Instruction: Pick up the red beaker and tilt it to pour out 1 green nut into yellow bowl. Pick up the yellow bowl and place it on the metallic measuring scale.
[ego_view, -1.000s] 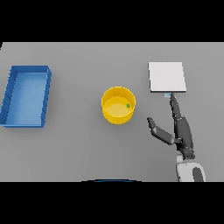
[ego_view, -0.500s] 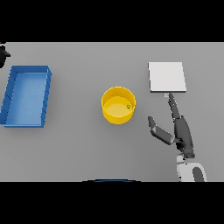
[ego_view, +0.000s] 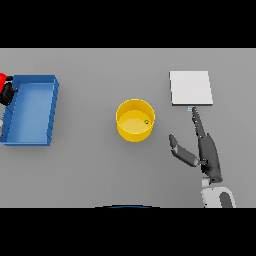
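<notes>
The yellow bowl (ego_view: 131, 134) stands upright mid-table with one small green nut (ego_view: 146, 121) inside it. At the far left edge, only a sliver of the red beaker (ego_view: 2, 80) shows, with my left hand (ego_view: 8, 93) curled against it, just left of the blue bin. The metallic measuring scale (ego_view: 190, 87), a flat pale square, lies at the right rear. Just in front of the scale, my right hand (ego_view: 208, 152) rests open, fingers straight toward the scale and thumb spread toward the bowl. It holds nothing and sits a hand's width right of the bowl.
A blue rectangular bin (ego_view: 30, 107) sits at the left side of the grey table, its walls between the left hand and the bowl.
The left hand has come into view at the left edge, bringing the red beaker beside the blue bin. The right hand, bowl and scale have not moved.
</notes>
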